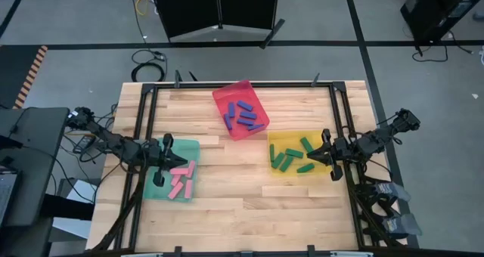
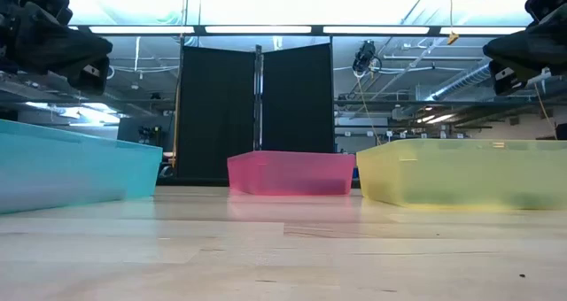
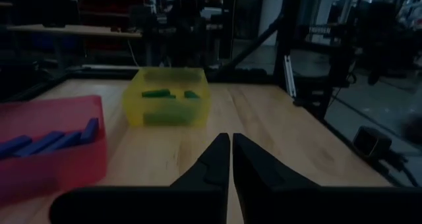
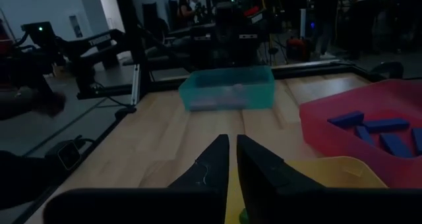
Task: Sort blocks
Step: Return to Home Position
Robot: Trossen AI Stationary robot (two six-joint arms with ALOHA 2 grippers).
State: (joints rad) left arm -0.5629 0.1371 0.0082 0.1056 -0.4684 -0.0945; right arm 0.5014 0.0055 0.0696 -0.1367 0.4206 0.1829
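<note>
Well, our left gripper hangs empty with its fingers together, and the pink blocks lie just beneath and beside its tips in the green tray. Between the two grippers, well ahead of both sets of tips, the blue blocks lie in the red tray. Our right gripper is likewise closed on nothing, with the green blocks just below its tips in the yellow tray. We judge the sorting done. A low pull-back could snag a tray wall and spill blocks.

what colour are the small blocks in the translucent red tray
Blue-purple. The small rectangular blocks in the translucent red tray show best in the high view.
</note>
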